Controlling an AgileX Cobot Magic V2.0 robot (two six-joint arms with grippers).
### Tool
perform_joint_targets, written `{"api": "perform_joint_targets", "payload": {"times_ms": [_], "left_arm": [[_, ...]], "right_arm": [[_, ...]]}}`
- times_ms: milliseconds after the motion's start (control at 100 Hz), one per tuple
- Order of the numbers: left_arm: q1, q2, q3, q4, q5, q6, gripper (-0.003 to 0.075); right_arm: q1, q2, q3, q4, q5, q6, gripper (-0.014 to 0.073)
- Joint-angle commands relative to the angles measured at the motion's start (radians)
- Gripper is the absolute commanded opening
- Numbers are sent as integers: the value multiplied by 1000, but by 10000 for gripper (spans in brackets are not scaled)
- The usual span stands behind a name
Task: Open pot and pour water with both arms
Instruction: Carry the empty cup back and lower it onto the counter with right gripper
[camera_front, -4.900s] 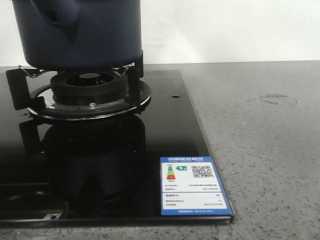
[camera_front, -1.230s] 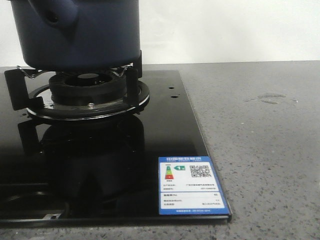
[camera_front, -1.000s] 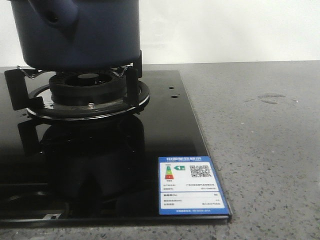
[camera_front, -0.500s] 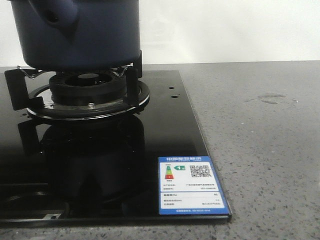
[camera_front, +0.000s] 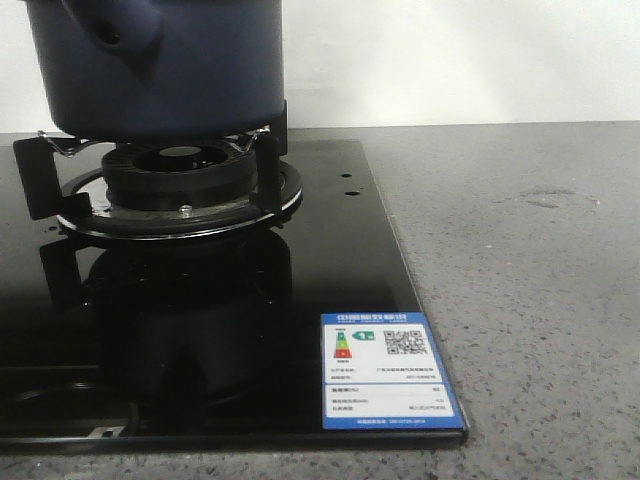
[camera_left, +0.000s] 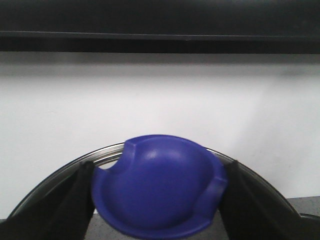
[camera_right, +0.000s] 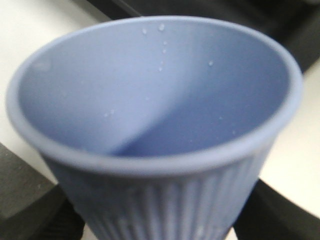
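The dark navy pot (camera_front: 190, 70) stands on the burner at the far left of the front view, its handle stub (camera_front: 115, 35) facing me; its top is cut off by the frame. Neither gripper shows in the front view. In the left wrist view my left gripper (camera_left: 159, 200) is shut on the blue lid knob (camera_left: 157, 187), with black fingers (camera_left: 65, 210) on both sides and the steel lid rim (camera_left: 107, 151) behind it. In the right wrist view my right gripper (camera_right: 160, 220) is shut on the light-blue ribbed cup (camera_right: 155, 115), whose inner wall shows only droplets.
The burner ring and pot supports (camera_front: 180, 185) sit on a black glass stove top (camera_front: 330, 260) with a blue label (camera_front: 390, 370) at its near right corner. A grey speckled counter (camera_front: 520, 300) lies to the right, with a faint wet patch (camera_front: 548, 197). A white wall is behind.
The pot and stove sit a few pixels further right in the front view than half a second ago. Nothing else has visibly changed.
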Motion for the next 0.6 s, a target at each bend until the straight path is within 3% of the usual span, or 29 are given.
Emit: {"api": "perform_joint_targets", "payload": {"times_ms": [0,280,590], "left_arm": [[1,-23,-40,-7,-110,-2,358],[1,-22,-40,-7,-110,-2,358],[1,-22,-40,-7,-110,-2,358]], "right_arm": [[-69,-88,52,-37,-63,100,276],[-311,-245,315,-37,-329,256,276],[-523,-290,484,35,-645,252,276]]}}
